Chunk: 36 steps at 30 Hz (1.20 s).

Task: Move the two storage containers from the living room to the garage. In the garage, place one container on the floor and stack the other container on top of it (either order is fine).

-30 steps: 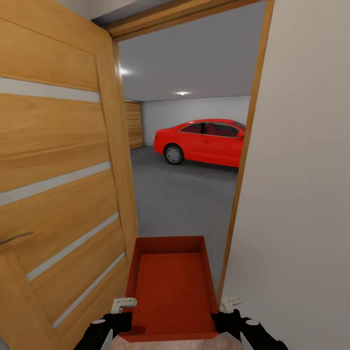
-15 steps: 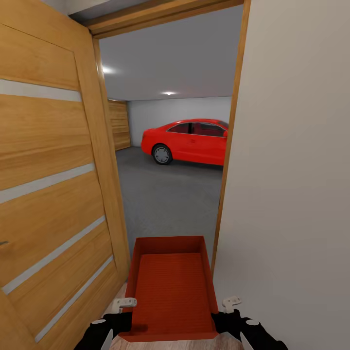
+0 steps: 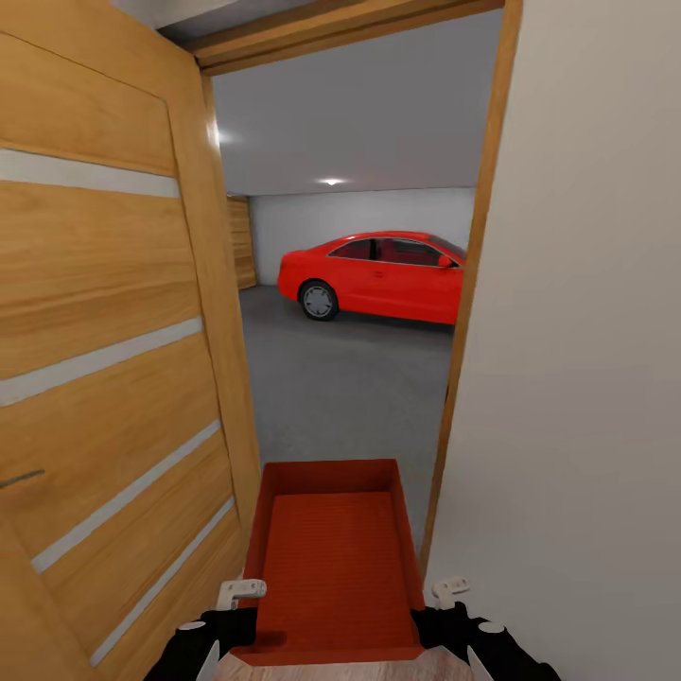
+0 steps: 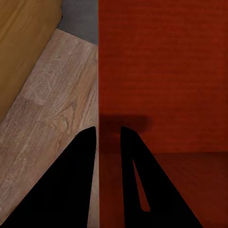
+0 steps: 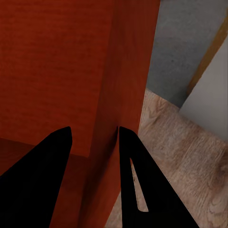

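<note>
Container [image 3: 331,558]: one orange-red open-topped bin, carried between both pincers, front end reaching past them into the doorway.
Left pincer [image 4: 108,137]: clamped on the container's left wall, one finger inside, one outside; wood plank floor [image 4: 52,109] just outside it.
Right pincer [image 5: 95,137]: at the container's right wall, both fingers on the inner side.
Door [image 3: 104,359]: one wooden leaf with pale stripes, swung open, edge close beside the left pincer and the container's left wall.
Door frame [image 3: 468,312]: right jamb just beside the container's right front corner; white wall [image 3: 586,359] close beyond the right pincer.
Gap: narrow, little spare room either side of the container.
Garage floor [image 3: 350,388]: dark grey concrete, open ahead of the pincers.
Car [image 3: 378,274]: one, red, well ahead.
</note>
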Motion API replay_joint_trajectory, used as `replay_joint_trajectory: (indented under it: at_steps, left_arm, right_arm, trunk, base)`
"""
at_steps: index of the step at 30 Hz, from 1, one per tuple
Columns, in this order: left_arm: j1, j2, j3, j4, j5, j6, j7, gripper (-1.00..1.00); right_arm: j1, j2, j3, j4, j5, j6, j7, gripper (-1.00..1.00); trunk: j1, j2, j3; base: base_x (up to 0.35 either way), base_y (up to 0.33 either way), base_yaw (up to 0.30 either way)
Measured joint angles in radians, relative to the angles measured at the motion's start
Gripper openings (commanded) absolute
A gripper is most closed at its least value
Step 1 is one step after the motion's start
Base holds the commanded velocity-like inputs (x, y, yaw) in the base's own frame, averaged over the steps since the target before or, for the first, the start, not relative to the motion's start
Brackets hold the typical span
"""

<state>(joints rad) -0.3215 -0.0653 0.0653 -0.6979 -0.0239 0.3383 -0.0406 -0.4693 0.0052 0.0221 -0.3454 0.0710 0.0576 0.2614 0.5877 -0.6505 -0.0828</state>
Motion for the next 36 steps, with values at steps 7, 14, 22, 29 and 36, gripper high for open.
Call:
replay_joint_trajectory:
  at_steps: [7,14,22,29,36]
  left_arm:
    - [0.0,0.0,0.0,0.0,0.0,0.0,0.0,-1.0]
    - [0.0,0.0,0.0,0.0,0.0,0.0,0.0,-1.0]
    - [0.0,0.0,-0.001,0.0,0.0,-0.001,0.0,-1.0]
    - [0.0,0.0,-0.001,0.0,0.0,-0.002,0.0,-1.0]
    - [0.0,0.0,0.0,0.0,0.0,-0.001,0.0,-1.0]
  right_arm:
    - [0.0,0.0,0.0,0.0,0.0,0.0,0.0,-1.0]
    - [0.0,0.0,0.0,0.0,0.0,0.0,0.0,-1.0]
    - [0.0,0.0,0.001,0.0,-0.002,0.0,-0.001,-1.0]
    - [0.0,0.0,0.0,0.0,-0.001,-0.001,0.0,-1.0]
    - [0.0,0.0,0.0,0.0,-0.001,-0.001,0.0,-1.0]
  trunk:
    - [0.0,0.0,0.0]
    - [0.0,0.0,0.0]
    - [0.0,0.0,0.0]
    - [0.0,0.0,0.0]
    - [0.0,0.0,0.0]
  base:
    - [0.085,0.13,0.0]
    - [0.138,0.113,0.0]
    - [0.03,0.022,0.0]
    - [0.0,0.0,0.0]
    - [0.067,0.108,0.0]
